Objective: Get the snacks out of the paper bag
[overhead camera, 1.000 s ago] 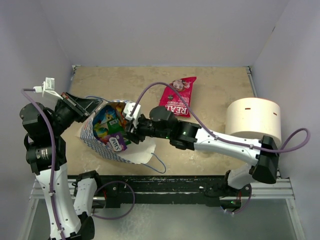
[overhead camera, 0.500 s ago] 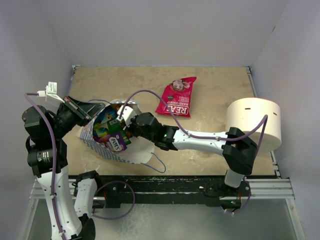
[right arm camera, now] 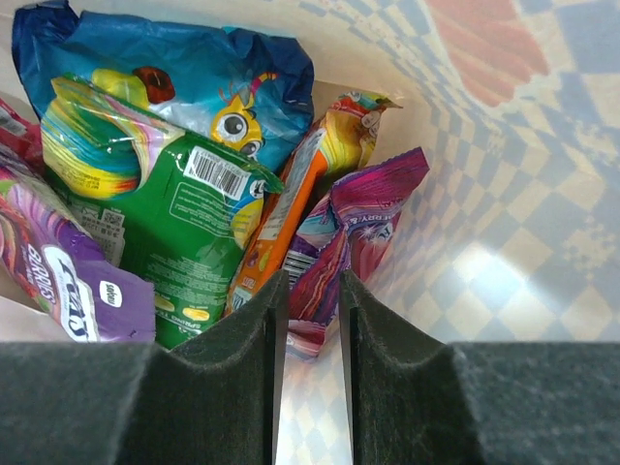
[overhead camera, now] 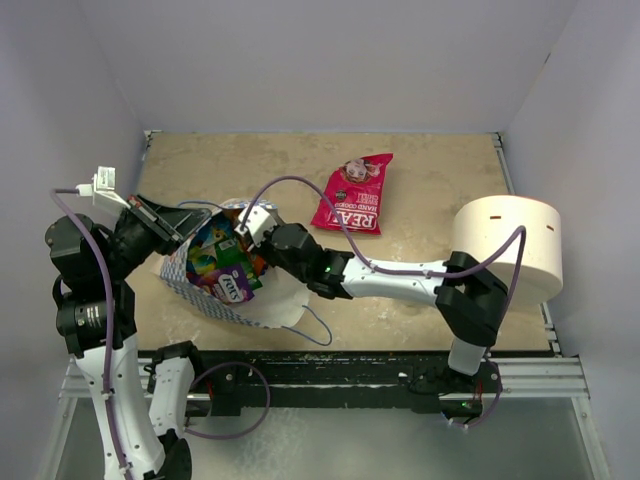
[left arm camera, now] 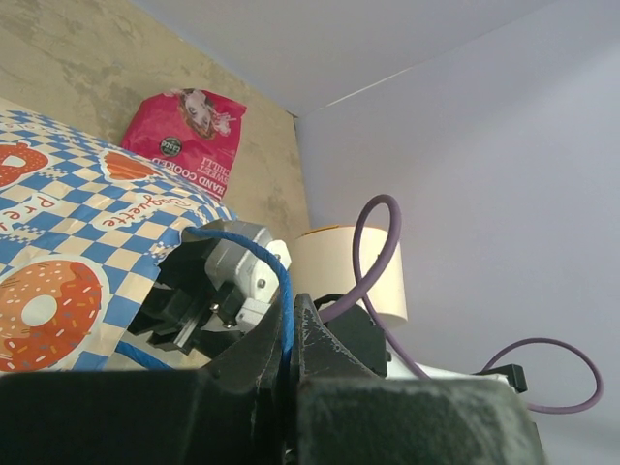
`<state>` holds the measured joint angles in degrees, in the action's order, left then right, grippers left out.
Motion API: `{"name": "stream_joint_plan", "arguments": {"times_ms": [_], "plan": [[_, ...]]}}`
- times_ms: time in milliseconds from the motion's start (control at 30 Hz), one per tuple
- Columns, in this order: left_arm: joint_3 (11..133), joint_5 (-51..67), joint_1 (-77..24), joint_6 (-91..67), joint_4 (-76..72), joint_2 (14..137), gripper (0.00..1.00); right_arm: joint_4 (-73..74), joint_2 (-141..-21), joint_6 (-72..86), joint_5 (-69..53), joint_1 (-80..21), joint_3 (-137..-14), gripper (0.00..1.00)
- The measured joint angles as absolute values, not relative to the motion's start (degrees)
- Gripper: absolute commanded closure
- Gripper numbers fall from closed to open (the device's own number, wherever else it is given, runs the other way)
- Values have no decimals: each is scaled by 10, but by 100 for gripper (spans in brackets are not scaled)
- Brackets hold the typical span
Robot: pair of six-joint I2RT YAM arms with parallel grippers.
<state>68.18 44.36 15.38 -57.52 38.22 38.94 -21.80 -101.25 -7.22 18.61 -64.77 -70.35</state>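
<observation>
The paper bag [overhead camera: 262, 311] lies on its side, mouth up toward the camera. My left gripper [overhead camera: 172, 230] is shut on its blue cord handle [left arm camera: 281, 281]; the checkered outside [left arm camera: 68, 242] shows in the left wrist view. My right gripper [overhead camera: 243, 236] is inside the bag mouth. In the right wrist view it [right arm camera: 308, 291] is narrowly open, its tips on either side of the lower end of a magenta-purple packet [right arm camera: 363, 218]. Beside that lie orange [right arm camera: 281, 213], green [right arm camera: 165, 232], blue [right arm camera: 194, 68] and purple [right arm camera: 68, 281] packets. The red-pink chip bag [overhead camera: 352, 193] lies on the table outside.
A big white cylinder roll [overhead camera: 507, 243] stands at the right, close to the right arm's elbow; it also shows in the left wrist view [left arm camera: 339, 266]. Walls close the table at the back and on both sides. The bag's second blue handle [overhead camera: 318, 330] trails toward the near edge.
My right arm has pushed its gripper from the bag's mouth deeper into the bag, and its elbow has swung in. The left gripper keeps its hold on the handle.
</observation>
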Motion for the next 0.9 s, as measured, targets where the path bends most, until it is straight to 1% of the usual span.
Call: {"name": "stream_joint_plan", "arguments": {"times_ms": [167, 267, 500, 567, 633, 700, 833, 900], "plan": [[682, 449, 154, -575, 382, 385, 100, -218, -1031, -69, 186, -646, -703, 66], [682, 452, 154, -575, 382, 385, 100, -225, -1042, -64, 187, -646, -704, 63], [682, 457, 154, -575, 383, 385, 100, -239, -1057, -50, 216, -646, -704, 61], [682, 458, 154, -574, 384, 385, 100, -239, -1058, -46, 219, -645, -704, 57], [682, 460, 154, -574, 385, 385, 100, -239, -1058, -41, 219, -643, -704, 46], [682, 461, 154, -574, 387, 385, 100, -239, -1059, -33, 218, -640, -704, 42], [682, 461, 154, -572, 388, 386, 100, -241, -1072, -24, 219, -633, -708, 40], [682, 461, 154, -572, 389, 389, 100, -242, -1083, -20, 221, -632, -716, 43]]}}
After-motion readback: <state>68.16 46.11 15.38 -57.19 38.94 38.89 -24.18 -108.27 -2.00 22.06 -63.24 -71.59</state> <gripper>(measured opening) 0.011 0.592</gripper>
